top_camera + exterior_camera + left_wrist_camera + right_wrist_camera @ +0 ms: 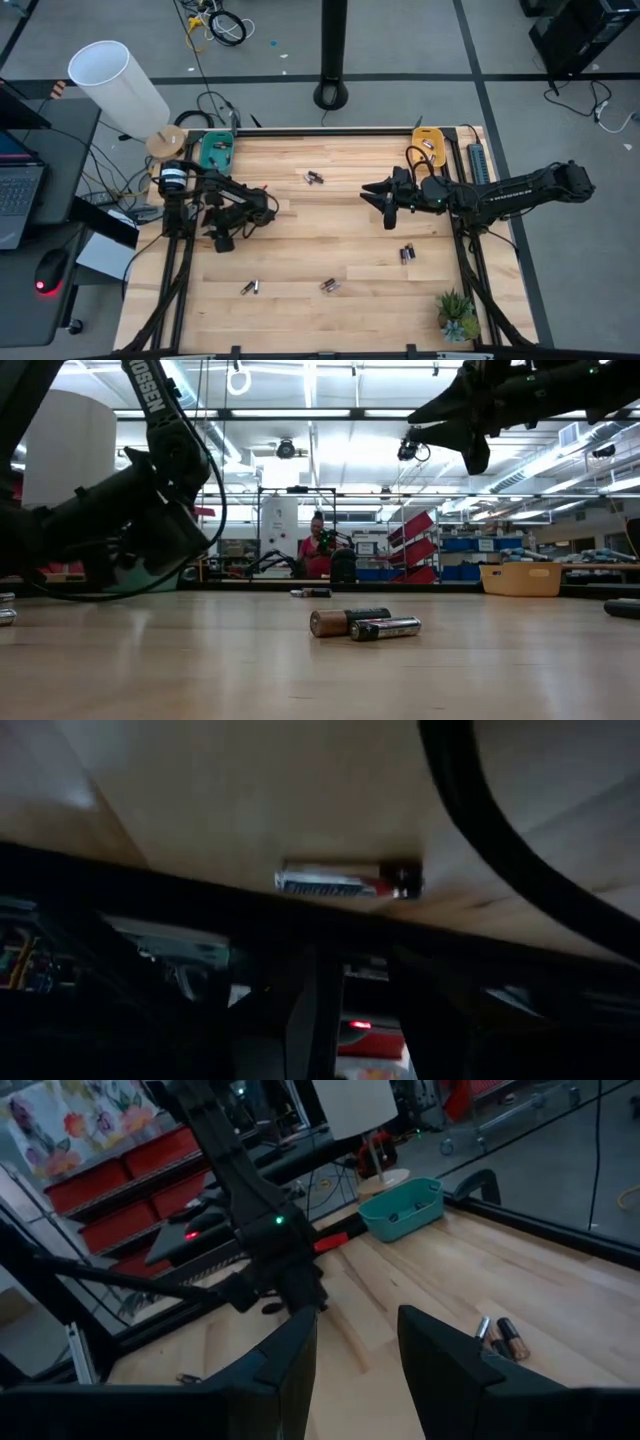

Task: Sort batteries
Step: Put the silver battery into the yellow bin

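Tiny dark-and-silver batteries lie in small groups on the wooden table: one of three toward the far side, one [407, 253] on the right, two pairs [249, 287] [329, 286] near the front. My left gripper [220, 240] is low over the table's left part and open. In its wrist view a single silvery battery [345, 880] lies flat just beyond the fingertips [355, 975]. My right gripper [380, 205] hangs open, high above the table's middle [470, 430]. Its wrist view [355, 1330] shows the far group [500, 1337].
A teal tray [215, 150] sits at the far-left corner and an orange tray [430, 143] at the far-right corner, each holding small items. A small green plant [457, 315] stands at the near-right corner. Bare wood lies between the battery groups.
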Controlling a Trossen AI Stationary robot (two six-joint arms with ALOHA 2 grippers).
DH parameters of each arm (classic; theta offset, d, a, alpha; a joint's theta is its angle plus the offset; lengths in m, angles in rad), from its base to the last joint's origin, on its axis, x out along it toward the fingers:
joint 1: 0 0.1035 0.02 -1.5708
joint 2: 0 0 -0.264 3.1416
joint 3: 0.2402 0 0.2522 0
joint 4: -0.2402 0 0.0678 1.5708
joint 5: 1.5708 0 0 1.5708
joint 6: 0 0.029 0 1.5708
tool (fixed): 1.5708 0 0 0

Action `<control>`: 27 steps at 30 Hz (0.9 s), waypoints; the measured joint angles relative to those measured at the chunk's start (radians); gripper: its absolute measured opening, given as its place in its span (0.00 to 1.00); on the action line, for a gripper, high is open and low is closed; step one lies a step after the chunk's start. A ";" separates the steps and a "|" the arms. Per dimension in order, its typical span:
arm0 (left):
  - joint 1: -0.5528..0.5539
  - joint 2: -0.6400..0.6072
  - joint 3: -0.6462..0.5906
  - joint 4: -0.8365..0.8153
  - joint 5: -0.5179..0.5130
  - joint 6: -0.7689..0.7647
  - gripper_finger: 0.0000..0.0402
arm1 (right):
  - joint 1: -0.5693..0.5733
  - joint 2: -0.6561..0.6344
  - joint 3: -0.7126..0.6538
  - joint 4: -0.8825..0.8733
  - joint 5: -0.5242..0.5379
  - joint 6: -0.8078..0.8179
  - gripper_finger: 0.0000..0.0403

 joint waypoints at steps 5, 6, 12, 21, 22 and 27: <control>0.000 0.000 -0.005 0.031 0.003 0.000 0.34 | 0.000 0.000 0.000 0.001 0.000 0.005 0.37; 0.000 0.000 -0.007 0.039 0.003 0.000 0.34 | 0.000 0.000 0.000 0.001 0.000 0.004 0.37; 0.000 0.000 -0.011 0.110 0.017 -0.019 0.34 | 0.000 0.000 0.000 0.010 0.019 0.002 0.37; -0.001 0.000 -0.004 0.125 -0.004 -0.027 0.34 | 0.000 0.000 0.000 0.007 0.019 0.002 0.37; -0.001 0.000 0.000 0.123 -0.006 -0.027 0.34 | 0.000 0.000 0.000 0.007 0.019 0.002 0.37; -0.001 -0.008 0.045 0.121 -0.029 -0.034 0.34 | 0.013 0.000 0.000 0.007 0.018 0.002 0.37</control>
